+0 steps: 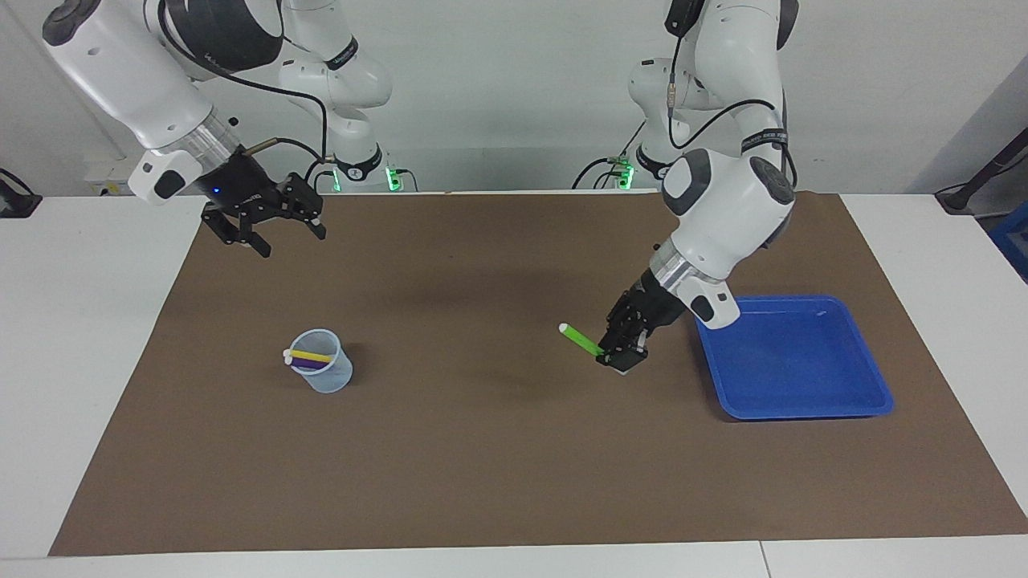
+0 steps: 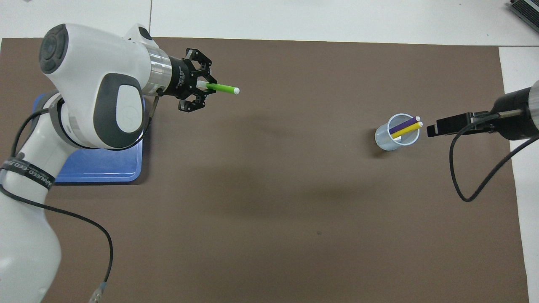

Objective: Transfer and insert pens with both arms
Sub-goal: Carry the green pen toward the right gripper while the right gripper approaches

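We see the green pen (image 2: 222,88) clamped at its butt in the left gripper (image 2: 201,86), whose fingers are shut on it, over the brown mat (image 2: 269,210) beside the blue tray (image 2: 101,170). In the overhead view its long axis runs toward three o'clock, cap leading, straight at the cup (image 2: 397,137) holding the yellow pen (image 2: 407,129) and purple pen (image 2: 403,125). The right gripper (image 1: 277,233) moves with fingers wide near that cup. The table (image 1: 96,337) between them lies bare, so we judge the handover path roomy.

Matt brown mat (image 1: 498,449), glossy blue plastic tray (image 1: 803,405), translucent cup (image 1: 325,373).
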